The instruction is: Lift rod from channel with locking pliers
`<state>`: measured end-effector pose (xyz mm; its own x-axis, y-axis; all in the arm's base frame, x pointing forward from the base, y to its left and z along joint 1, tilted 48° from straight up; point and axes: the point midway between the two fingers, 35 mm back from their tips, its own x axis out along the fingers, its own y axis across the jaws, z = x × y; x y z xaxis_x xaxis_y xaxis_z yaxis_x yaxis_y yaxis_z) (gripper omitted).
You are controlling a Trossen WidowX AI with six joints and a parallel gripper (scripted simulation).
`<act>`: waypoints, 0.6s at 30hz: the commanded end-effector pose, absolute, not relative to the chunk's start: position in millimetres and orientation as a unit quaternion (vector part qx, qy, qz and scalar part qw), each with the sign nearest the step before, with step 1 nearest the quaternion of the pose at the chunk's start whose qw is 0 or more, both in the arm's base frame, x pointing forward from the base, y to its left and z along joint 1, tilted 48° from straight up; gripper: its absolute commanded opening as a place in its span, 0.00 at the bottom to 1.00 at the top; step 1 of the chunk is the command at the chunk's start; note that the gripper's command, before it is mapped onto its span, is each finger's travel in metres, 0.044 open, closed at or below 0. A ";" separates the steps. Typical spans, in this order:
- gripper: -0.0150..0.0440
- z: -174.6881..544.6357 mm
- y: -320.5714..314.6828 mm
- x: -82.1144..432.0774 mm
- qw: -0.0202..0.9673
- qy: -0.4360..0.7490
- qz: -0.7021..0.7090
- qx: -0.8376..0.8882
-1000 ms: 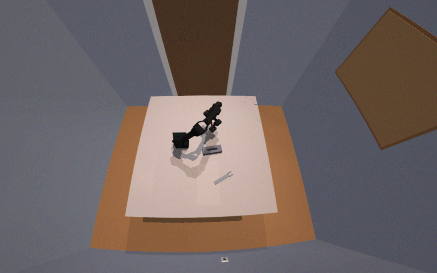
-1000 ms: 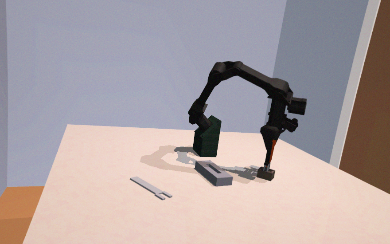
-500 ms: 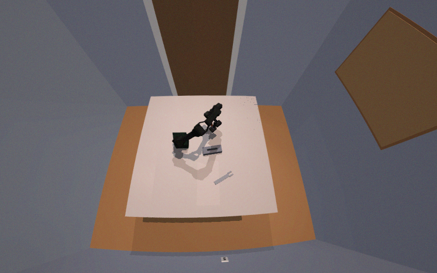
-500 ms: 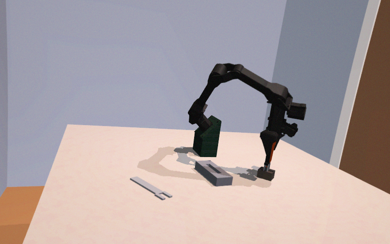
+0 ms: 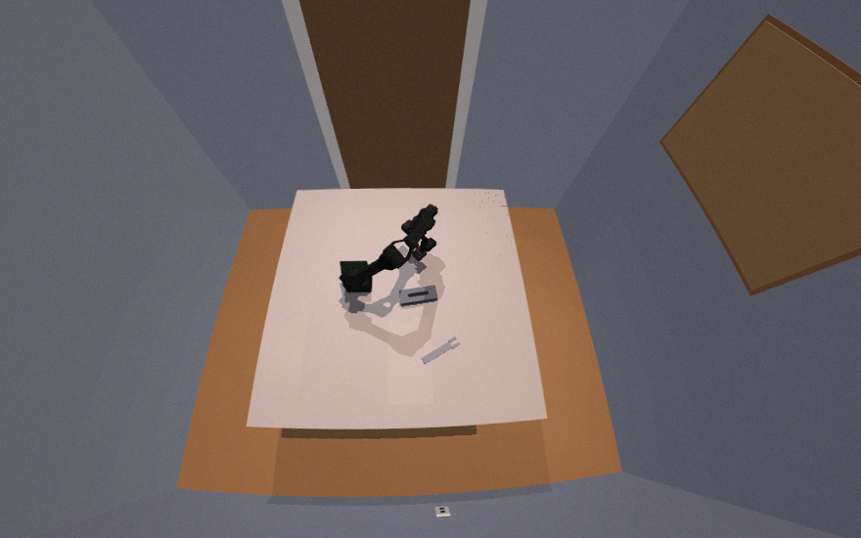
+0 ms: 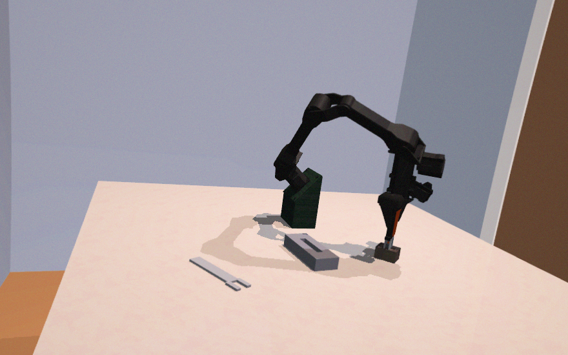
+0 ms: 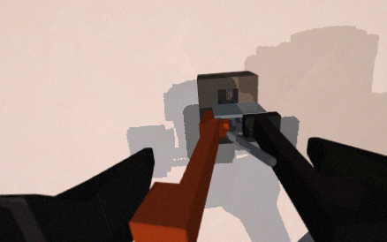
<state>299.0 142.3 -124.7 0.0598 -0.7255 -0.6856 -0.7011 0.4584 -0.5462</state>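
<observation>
The locking pliers stand upright in the holster, their orange and black handles between the spread, unloaded fingers of the gripper. The holster is located directly below the fingertips. The channel block, with its narrow slot, rests near the gripper, apart from the holster. A flat grey forked tool lies farther from the gripper, beyond the block, on the table.
</observation>
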 end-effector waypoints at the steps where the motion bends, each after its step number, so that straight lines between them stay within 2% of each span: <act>1: 0.97 -124.8 142.1 299.6 0.509 0.684 -0.011 -0.523; 18: 0.93 -124.8 142.1 299.6 0.509 0.684 -0.011 -0.523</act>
